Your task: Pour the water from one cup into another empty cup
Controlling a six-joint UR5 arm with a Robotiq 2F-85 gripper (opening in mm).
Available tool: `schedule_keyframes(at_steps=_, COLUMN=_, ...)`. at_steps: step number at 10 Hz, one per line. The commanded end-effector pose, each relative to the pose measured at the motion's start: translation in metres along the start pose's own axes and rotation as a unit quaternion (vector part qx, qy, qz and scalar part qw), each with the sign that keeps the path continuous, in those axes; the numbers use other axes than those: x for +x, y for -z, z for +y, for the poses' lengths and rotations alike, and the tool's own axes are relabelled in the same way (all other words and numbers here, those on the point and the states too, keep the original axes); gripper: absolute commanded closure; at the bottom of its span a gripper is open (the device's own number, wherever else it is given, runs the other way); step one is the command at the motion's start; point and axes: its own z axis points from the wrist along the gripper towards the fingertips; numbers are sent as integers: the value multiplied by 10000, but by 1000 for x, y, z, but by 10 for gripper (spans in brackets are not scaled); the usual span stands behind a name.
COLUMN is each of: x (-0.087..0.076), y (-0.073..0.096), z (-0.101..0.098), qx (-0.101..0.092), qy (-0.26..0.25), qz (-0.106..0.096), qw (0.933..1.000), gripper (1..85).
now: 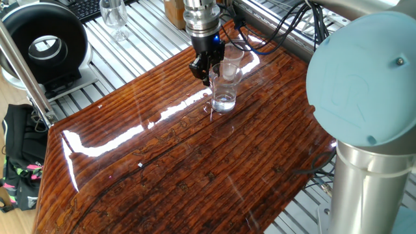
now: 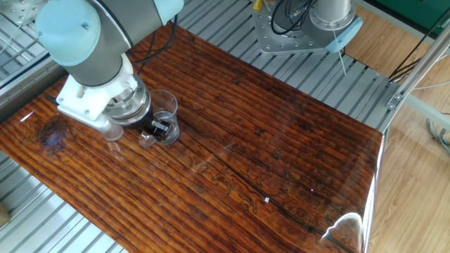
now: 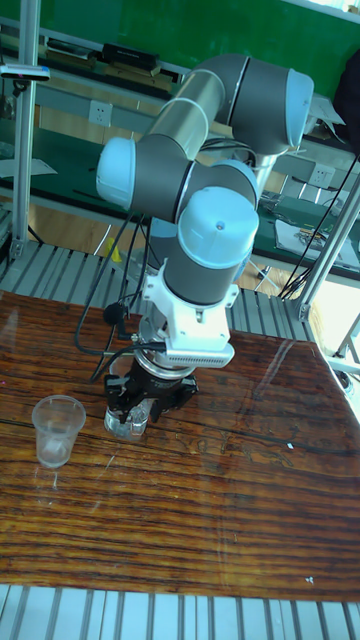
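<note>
While the gripper (image 1: 209, 67) points straight down over the wooden tabletop (image 1: 169, 162), its dark fingers (image 1: 199, 65) stand at the rim of the clear glass tumbler (image 1: 225, 88), one of them showing just outside the wall on the side toward the black fan housing (image 1: 44, 45). The pictures do not settle whether the jaws are closed on the glass or only set around its wall, so I cannot tell. The tumbler stands upright on the tabletop near the edge that borders the slatted metal bench (image 1: 140, 39), with a small amount of water (image 1: 225, 101) in its thick base. In the tall fixed view the tumbler (image 3: 128, 420) is mostly hidden under the wrist, and the smaller cloudy tapered cup (image 3: 56, 430) stands upright beside it, apart from it, closer to the left edge of the tabletop. In one fixed view that cup (image 1: 233, 56) shows just behind the tumbler. A stemmed glass (image 1: 114, 16) stands on the bench, well apart from both.
</note>
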Motion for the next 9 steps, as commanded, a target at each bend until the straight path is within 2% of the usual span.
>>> schedule_keyframes(at_steps=1, x=-8, y=16, z=-8, qx=-116, qy=2, qz=-95, qw=9999, gripper=370)
schedule_keyframes(at_steps=3, x=-23, y=35, z=-16, qx=-231, qy=-6, qz=-405, qw=9989, gripper=370)
schedule_keyframes(at_steps=4, x=-32, y=44, z=-17, qx=-324, qy=-180, qz=-625, qw=9974, gripper=363)
schedule_keyframes(at_steps=5, x=-36, y=49, z=-22, qx=-315, qy=-313, qz=-704, qw=9965, gripper=367)
schedule_keyframes(at_steps=6, x=-38, y=52, z=-24, qx=-335, qy=-512, qz=-755, qw=9953, gripper=493)
schedule_keyframes(at_steps=7, x=-34, y=55, z=-30, qx=-247, qy=-782, qz=-747, qw=9938, gripper=620)
schedule_keyframes(at_steps=8, x=-31, y=59, z=-41, qx=-24, qy=-963, qz=-828, qw=9919, gripper=797)
schedule_keyframes(at_steps=9, x=-28, y=65, z=-47, qx=45, qy=-1021, qz=-911, qw=9906, gripper=837)
